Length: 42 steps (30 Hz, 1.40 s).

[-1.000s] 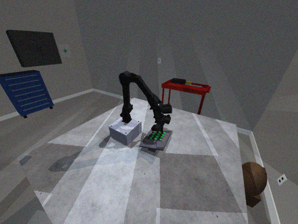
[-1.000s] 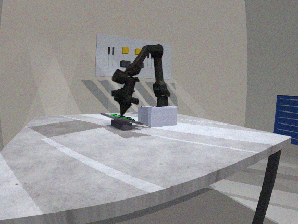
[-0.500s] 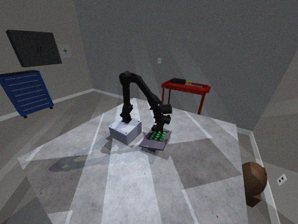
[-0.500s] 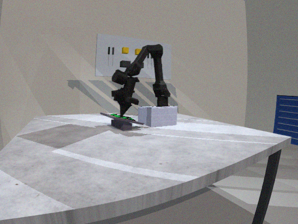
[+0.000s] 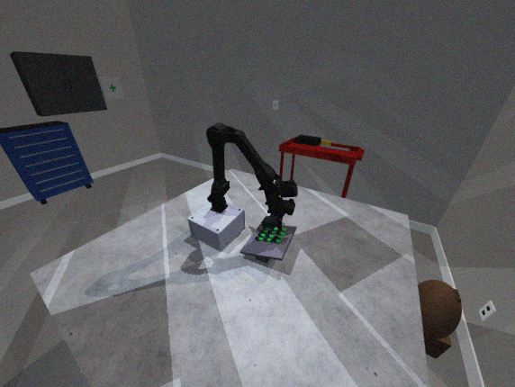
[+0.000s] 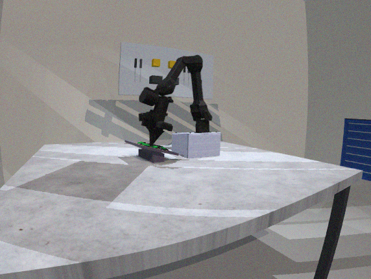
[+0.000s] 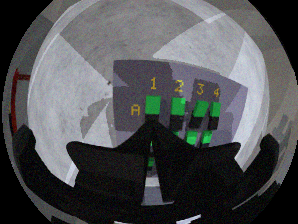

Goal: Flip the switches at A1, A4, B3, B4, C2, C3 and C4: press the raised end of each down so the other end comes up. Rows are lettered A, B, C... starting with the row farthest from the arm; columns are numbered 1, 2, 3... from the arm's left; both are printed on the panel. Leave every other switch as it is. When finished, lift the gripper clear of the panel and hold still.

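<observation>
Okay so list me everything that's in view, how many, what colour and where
switch panel: one, grey-purple, tilted on the table beside the base block
switches: several, green and black, in rows on the panel
table: one, pale grey, under it all
base block: one, pale lilac, under the arm
cart: one, red, beyond the table
drawer cabinet: one, blue, by the wall
pegboard: one, pale, on the wall
arm: one, black, on the block
pincer: one, black, shut, at the panel
</observation>
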Motion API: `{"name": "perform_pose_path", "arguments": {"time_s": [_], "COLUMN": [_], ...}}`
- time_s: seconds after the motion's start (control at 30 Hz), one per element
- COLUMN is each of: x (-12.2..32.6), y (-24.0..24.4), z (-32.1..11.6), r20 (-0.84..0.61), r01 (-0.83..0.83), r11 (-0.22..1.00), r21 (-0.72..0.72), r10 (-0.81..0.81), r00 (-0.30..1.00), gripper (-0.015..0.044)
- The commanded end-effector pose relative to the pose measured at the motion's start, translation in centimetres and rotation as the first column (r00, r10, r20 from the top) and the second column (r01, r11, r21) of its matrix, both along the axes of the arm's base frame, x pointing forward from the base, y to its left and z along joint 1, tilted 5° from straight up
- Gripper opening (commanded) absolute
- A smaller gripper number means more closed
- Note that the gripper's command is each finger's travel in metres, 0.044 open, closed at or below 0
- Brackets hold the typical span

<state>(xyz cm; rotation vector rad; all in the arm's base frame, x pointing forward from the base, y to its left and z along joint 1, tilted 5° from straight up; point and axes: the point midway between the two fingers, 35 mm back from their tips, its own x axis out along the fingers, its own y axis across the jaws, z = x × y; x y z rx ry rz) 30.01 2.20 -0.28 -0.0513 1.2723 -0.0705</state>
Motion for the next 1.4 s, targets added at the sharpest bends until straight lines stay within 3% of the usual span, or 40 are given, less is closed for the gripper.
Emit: {"name": "perform_pose_path", "arguments": {"time_s": [0.0,0.4,0.6,0.8,1.03,1.37], "x": [0.1,0.0,-1.5,-1.4,-1.7,-0.8], "y": [0.0,0.0,0.5,-0.2,-7.2,-7.7], "z": [-0.1,0.1,6.1,6.1,6.7,3.4], "r20": [0.002,0.000,-0.025,-0.026,-0.025,0.002], "r01": [-0.004,0.000,-0.002,-0.002,-0.002,-0.004], "r11": [1.000,1.000,1.000,1.000,1.000,1.000], "r21": [-0.002,0.000,-0.001,-0.001,-0.008,-0.009], "r10": [0.004,0.000,0.002,0.002,0.002,0.004], "r00": [1.000,1.000,1.000,1.000,1.000,1.000], "gripper": [0.0000,0.0000,0.0000,0.0000,0.0000,0.0000]}}
